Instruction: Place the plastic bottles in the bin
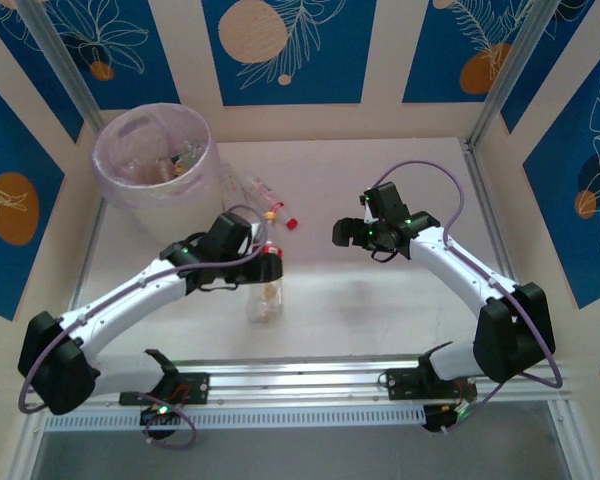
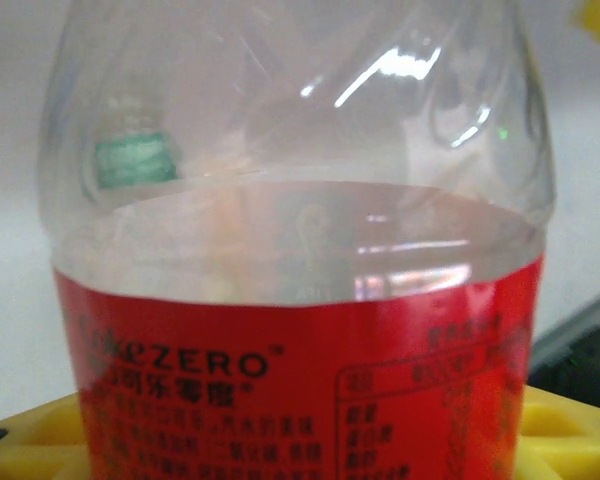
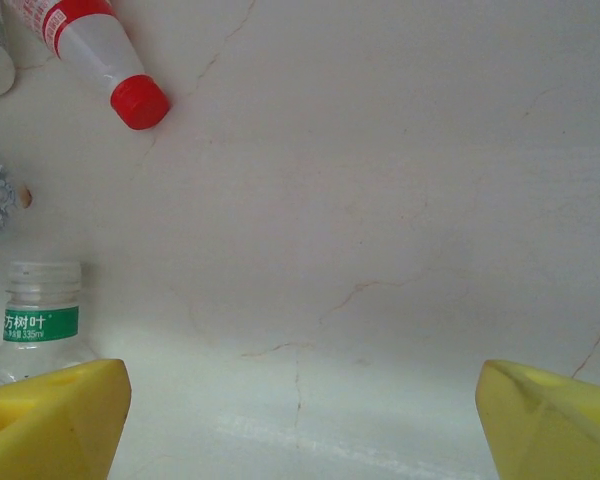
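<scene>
Plastic looks thin, light and crushable, so the left gripper (image 1: 268,271) brackets the red-labelled bottle (image 2: 300,385) at its stiffer labelled waist, clamped or not I cannot tell; right gripper (image 3: 298,425) gapes empty.

My overhead feed is bright and even, lit from above, with soft grey shadows on the pale marbled tabletop (image 1: 380,180). On the left wrist the clear red-labelled plastic bottle (image 2: 300,300) sits too close (soft focus, white glare streaks across its shoulder). The right wrist's yellow fingertips (image 3: 50,420) blur at the bottom edge.
</scene>
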Tool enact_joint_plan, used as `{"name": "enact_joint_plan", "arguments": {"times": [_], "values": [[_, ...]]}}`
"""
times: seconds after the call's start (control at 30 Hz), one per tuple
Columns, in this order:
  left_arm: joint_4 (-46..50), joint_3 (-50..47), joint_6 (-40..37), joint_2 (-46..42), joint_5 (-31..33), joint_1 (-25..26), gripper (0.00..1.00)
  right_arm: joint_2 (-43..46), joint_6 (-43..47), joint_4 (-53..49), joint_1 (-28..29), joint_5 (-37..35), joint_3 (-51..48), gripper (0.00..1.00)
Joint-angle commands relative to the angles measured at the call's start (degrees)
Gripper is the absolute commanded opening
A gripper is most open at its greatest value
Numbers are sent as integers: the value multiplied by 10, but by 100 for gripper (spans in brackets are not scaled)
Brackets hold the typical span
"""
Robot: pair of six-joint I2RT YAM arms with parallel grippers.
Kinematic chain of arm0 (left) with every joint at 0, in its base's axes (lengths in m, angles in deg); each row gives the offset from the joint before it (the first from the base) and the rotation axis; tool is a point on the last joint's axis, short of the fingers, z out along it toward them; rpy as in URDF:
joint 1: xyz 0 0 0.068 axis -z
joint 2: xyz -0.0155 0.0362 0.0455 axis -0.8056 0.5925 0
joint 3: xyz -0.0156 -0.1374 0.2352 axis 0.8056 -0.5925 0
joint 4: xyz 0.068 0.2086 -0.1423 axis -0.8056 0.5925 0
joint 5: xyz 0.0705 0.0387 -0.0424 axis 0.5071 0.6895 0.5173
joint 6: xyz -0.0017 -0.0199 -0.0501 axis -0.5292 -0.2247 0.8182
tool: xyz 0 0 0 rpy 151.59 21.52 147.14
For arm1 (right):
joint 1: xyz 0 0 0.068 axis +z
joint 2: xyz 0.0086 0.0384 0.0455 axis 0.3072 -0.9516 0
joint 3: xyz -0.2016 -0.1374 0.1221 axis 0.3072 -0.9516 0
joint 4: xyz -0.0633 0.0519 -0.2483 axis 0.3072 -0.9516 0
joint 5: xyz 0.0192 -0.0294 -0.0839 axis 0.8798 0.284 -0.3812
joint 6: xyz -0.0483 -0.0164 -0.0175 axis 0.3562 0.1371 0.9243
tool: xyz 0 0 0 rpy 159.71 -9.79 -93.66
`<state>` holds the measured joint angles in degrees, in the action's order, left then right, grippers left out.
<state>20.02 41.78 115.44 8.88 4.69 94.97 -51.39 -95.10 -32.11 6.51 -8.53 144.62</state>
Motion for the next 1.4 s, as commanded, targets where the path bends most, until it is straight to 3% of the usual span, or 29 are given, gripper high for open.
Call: {"name": "enact_joint_plan", "arguments": {"times": [0.0,0.1,0.23,0.4,0.53,0.63,0.8,0.93,1.23,1.37], "values": [[-22,85,-76,11,-76,7,59,16,-8,0,-1,-10,-14,90],[10,193,-142,36,-85,5,57,30,-8,-3,-9,-10,-26,90],[124,386,-243,101,-21,-20,50,51,-11,-5,-18,-11,-39,90],[202,584,-284,183,-14,-136,32,82,-11,-22,-23,-18,-50,90],[190,674,-313,220,6,-236,22,113,-11,-34,-33,-20,-68,90],[138,670,-357,219,38,-280,14,137,-14,-37,-40,-21,-86,90],[119,667,-353,239,48,-369,6,162,-18,-42,-54,-20,-105,90],[94,639,-380,252,70,-412,0,172,-14,-45,-64,-16,-111,90],[13,513,-445,253,-1,-444,0,165,-9,-37,-76,-6,-111,90],[-31,442,-430,239,-46,-465,0,164,-8,-36,-81,-5,-114,90]]}}
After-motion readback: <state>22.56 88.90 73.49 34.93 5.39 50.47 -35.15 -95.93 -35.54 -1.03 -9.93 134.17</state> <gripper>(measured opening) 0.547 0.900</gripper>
